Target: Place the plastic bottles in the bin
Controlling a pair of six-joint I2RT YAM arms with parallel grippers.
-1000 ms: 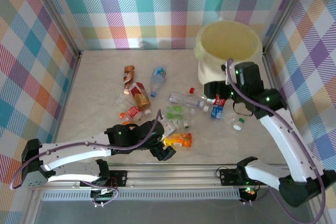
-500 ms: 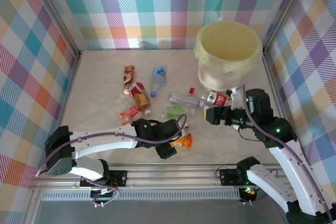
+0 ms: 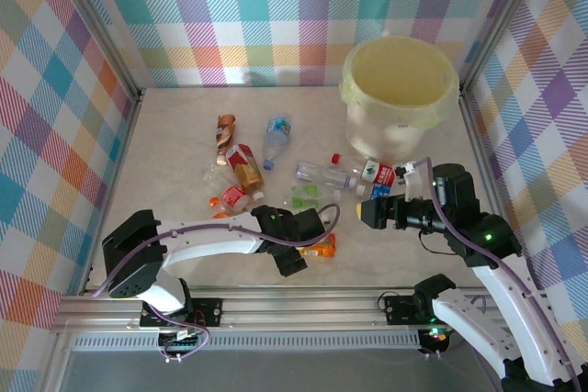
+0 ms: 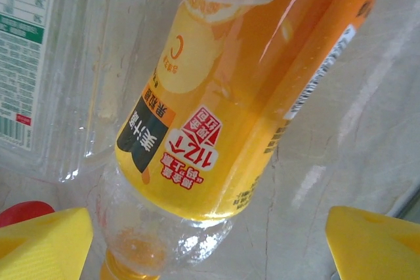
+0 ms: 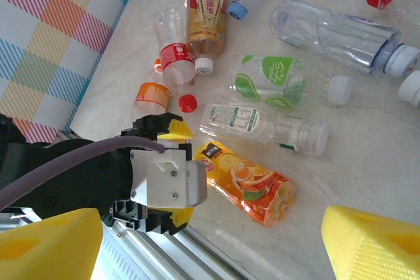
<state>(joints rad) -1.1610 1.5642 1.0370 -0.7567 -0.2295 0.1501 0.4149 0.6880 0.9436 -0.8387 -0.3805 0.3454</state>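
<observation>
LITTER PICK, MID-REACH: My left gripper (image 4: pixel 210 247) hangs low over the orange bottle (image 4: pixel 243 96). Its pads (image 4: pixel 39 240) are spread to either side of the neck end and are not closed on it, and the right-hand pad stands clear of the plastic. I judge I come at this one because it lies nearest the near edge of the table (image 3: pixel 175 135), at the fringe of the pile. There the fingers can straddle it with little to snag, though a clear bottle (image 5: pixel 256 122) lies just beside it.

My right gripper (image 3: pixel 372 213) hovers over the right of the litter, jaws wide and holding nothing. Its camera looks across the scatter, which seems a waiting post that leaves the left arm room.

The other bottles (image 3: pixel 243 167) lie in a loose band on the table, left of and in front of the bin (image 3: pixel 390 130). The bin stands in the far right corner, and a red-label bottle (image 3: pixel 378 173) lies close to its foot.

Against a second ago, my left arm has swung its elbow in towards the middle. The left gripper has come down lower over the orange bottle. My right gripper has drawn back from the bin's front wall towards the near edge. The orange bottle lies about where it did.
</observation>
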